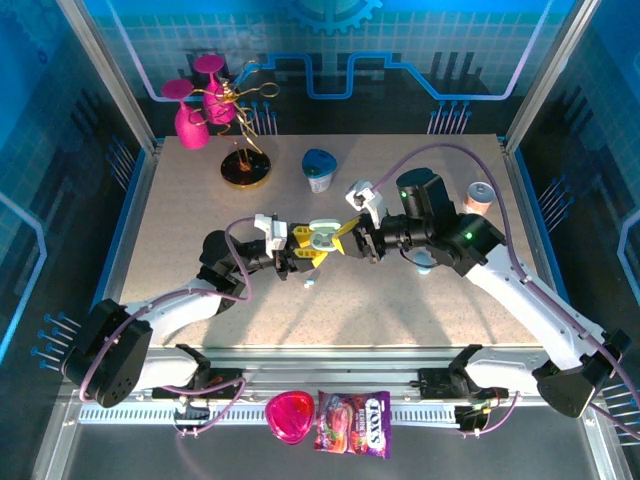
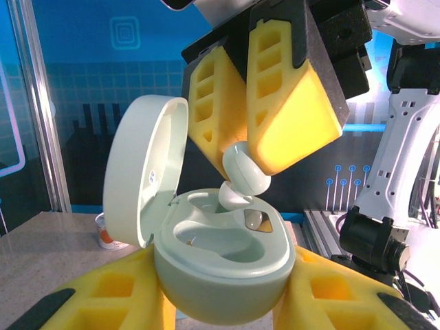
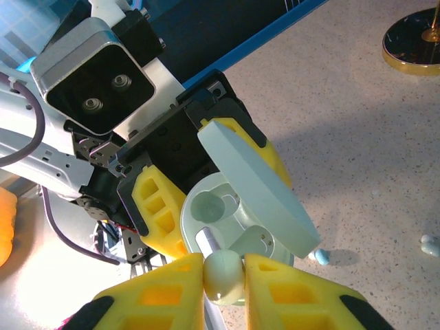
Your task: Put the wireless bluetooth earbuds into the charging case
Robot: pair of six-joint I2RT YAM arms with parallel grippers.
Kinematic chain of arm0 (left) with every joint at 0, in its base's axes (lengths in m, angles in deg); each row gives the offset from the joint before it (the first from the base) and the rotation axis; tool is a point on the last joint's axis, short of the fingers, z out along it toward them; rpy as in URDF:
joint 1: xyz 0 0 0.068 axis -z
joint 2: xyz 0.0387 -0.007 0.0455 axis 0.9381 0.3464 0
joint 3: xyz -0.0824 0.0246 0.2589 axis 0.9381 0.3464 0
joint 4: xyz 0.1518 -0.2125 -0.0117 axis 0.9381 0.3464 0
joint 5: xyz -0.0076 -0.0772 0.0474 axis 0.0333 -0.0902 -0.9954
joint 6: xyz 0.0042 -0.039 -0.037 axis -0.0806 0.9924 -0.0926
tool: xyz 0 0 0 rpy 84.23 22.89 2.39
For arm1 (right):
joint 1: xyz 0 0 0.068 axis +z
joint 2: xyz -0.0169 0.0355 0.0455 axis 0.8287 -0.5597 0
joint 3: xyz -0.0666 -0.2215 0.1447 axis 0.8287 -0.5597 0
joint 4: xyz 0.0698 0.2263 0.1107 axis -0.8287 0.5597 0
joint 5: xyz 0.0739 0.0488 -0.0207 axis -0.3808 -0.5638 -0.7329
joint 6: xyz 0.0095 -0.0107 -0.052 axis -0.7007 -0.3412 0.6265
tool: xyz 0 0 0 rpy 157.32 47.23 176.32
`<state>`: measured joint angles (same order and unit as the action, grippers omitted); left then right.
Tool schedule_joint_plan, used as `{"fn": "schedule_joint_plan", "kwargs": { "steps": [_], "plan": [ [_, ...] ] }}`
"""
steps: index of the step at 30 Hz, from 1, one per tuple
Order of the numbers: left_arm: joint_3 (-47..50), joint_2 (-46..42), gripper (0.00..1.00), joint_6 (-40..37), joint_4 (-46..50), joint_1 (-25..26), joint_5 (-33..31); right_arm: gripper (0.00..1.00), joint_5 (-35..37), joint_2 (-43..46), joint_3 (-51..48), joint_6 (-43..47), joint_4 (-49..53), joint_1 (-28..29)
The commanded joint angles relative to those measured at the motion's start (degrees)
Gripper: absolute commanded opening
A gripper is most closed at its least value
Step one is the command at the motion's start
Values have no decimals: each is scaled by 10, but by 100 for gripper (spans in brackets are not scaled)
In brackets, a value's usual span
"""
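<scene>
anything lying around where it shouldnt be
Yes: one earbud lies loose on the table near the open charging case, another farther off. Both belong in a case, like the one the right tool pinches.

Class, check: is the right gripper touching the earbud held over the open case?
Touching. The right wrist view shows the earbud pinched in the right gripper, its yellow fingers pressed against both sides with no gap.

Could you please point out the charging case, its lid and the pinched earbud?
charging case (image 2: 227, 289): left wrist view, front wall of the lower shell.
lid (image 2: 148, 172): left wrist view, inner face.
earbud (image 2: 246, 175): left wrist view, rounded body.
</scene>
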<state>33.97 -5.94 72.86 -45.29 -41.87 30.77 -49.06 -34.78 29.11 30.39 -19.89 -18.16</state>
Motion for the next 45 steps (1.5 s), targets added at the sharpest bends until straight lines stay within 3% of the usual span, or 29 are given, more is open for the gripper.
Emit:
{"fn": "schedule_joint_plan", "kwargs": {
  "steps": [1,11,19,24,28,33,40,45],
  "plan": [
    [-12,-12,32,4,-21,-4,15,22,12,-9,22,-5,18,-9],
    [-14,-10,32,10,-27,-5,18,27,7,-5,21,-12,7,-15],
    [-3,-7,32,-3,-27,-6,6,52,-48,67,-47,-23,-85,-43],
    [2,-13,32,-9,-32,-6,9,55,-82,117,-119,-93,-178,-105],
    [7,-14,32,-34,-31,-6,11,58,-77,104,-108,-81,-144,-106],
    [7,-12,31,-55,-26,-6,2,53,-37,74,-76,-43,-92,-64],
    [4,-4,31,-99,6,-7,-31,45,95,41,-30,-13,-33,10],
    [3,2,31,-103,6,-6,-35,43,145,19,-10,-9,-19,41]
  ]
}}
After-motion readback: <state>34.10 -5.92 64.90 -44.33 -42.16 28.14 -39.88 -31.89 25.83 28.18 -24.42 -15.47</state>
